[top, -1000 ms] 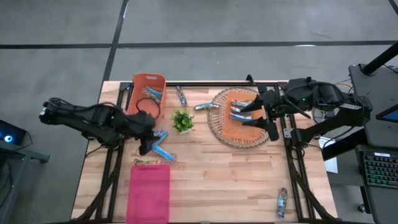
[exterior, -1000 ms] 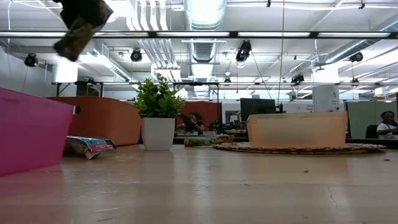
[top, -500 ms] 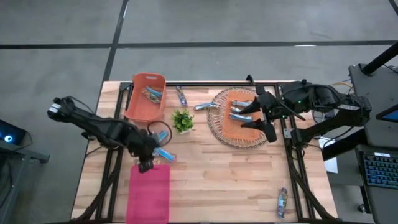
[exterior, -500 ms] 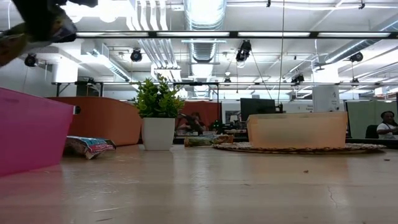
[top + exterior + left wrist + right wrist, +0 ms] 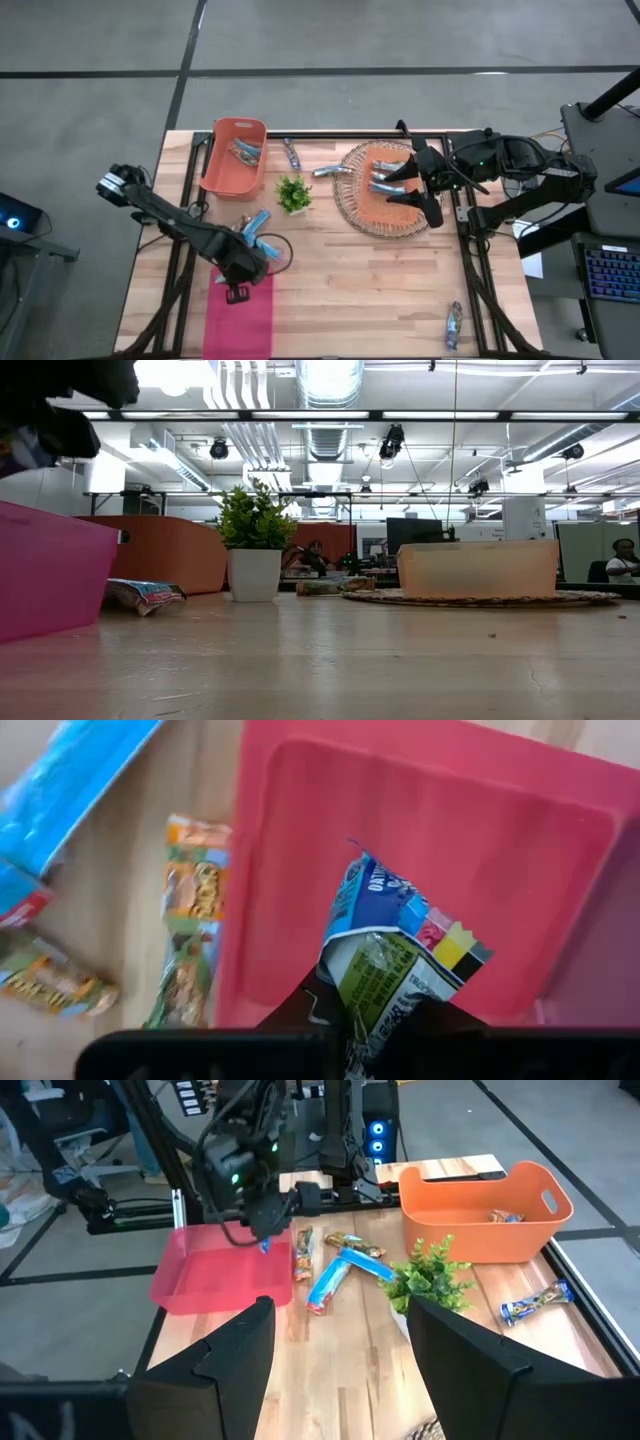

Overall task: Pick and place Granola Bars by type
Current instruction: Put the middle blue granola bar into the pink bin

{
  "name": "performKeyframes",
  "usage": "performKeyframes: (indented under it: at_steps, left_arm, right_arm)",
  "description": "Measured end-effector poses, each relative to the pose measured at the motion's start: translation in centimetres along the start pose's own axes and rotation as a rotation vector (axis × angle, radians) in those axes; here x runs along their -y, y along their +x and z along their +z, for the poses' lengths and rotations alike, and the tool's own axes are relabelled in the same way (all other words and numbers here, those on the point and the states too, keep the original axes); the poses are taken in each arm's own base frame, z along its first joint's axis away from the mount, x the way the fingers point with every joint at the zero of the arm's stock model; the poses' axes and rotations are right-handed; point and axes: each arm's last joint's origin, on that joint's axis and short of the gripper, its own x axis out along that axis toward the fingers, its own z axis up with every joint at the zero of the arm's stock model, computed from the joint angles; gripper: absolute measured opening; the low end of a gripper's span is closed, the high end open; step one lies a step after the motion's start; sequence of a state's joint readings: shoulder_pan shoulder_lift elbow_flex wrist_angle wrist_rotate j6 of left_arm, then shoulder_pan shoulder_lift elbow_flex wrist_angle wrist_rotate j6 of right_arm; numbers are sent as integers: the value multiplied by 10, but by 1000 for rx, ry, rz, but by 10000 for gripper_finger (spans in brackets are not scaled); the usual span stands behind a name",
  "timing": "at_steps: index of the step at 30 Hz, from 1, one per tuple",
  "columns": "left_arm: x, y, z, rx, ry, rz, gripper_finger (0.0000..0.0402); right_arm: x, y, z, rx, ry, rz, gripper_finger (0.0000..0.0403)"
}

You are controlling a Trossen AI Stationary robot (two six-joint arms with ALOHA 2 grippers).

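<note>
Fingers of your left gripper pinch a silver-blue granola bar over the pink tray; release early and it could clip the rim, landing among loose bars on the tabletop. Your right gripper waits, open, over the wicker basket.

table: pale wood planks, slightly shiny | pink bin: smooth plastic | orange bin: plastic | round tray: woven wicker | granola bar: glossy crinkled wrapper
</note>
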State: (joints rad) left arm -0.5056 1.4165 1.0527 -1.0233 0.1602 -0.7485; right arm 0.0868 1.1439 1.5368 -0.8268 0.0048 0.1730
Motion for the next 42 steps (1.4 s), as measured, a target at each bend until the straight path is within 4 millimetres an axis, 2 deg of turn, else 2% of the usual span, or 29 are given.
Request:
performKeyframes:
  at_steps: [7, 12, 18, 24, 31, 36, 42]
  left_arm:
    - [8, 35, 16, -61, 68, 31, 0]
    - [8, 50, 18, -103, 139, 26, 0]
    - [6, 54, 17, -108, 189, 21, 2]
    - [8, 54, 16, -149, 186, -32, 31]
    - [5, 55, 15, -141, 148, 15, 52]
    - [5, 55, 15, -142, 123, 14, 95]
    - [6, 46, 14, -114, 105, -14, 160]
  right_arm:
    - [0, 0, -1, -8, 1, -1, 219]
    - [0, 0, -1, -7, 3, -1, 219]
    - [0, 0, -1, -7, 3, 0, 219]
    - [0, -1, -1, -6, 3, 0, 219]
    - [0, -1, -1, -5, 3, 1, 219]
    - [0, -4, 0, 3, 10, 5, 219]
    - [0, -7, -2, -11, 124, 2, 219]
